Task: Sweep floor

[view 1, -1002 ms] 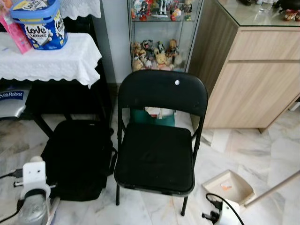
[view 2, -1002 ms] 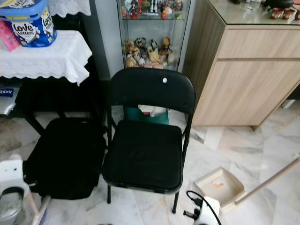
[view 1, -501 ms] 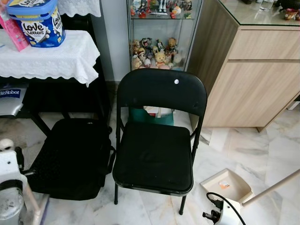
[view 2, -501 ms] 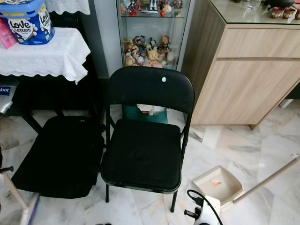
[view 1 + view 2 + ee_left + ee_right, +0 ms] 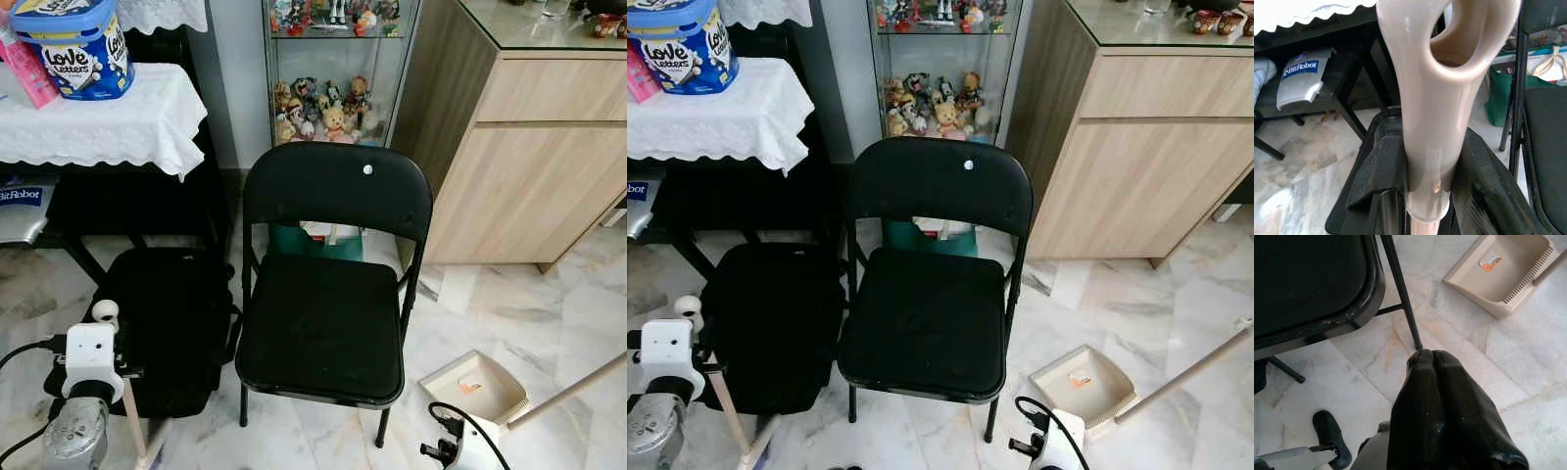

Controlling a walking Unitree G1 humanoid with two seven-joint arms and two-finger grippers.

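Beige dustpan (image 5: 477,386) sits on the marble floor (image 5: 578,323) right of the black folding chair (image 5: 333,284), an orange scrap (image 5: 469,387) in its tray, its long handle (image 5: 568,392) slanting away from the chair; open floor runs from chair to wooden cabinet (image 5: 519,147). Left of the chair, black bag (image 5: 162,323) crowds the legs under the cloth-covered table (image 5: 98,117). Left gripper (image 5: 1418,196) clamps the beige broom handle (image 5: 1435,98); right gripper (image 5: 1432,363), fingers pressed together and holding nothing, hangs by the chair's front leg.

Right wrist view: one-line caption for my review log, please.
Right gripper, fingers together, hovers over marble floor beside the black chair, with the beige dustpan beyond.
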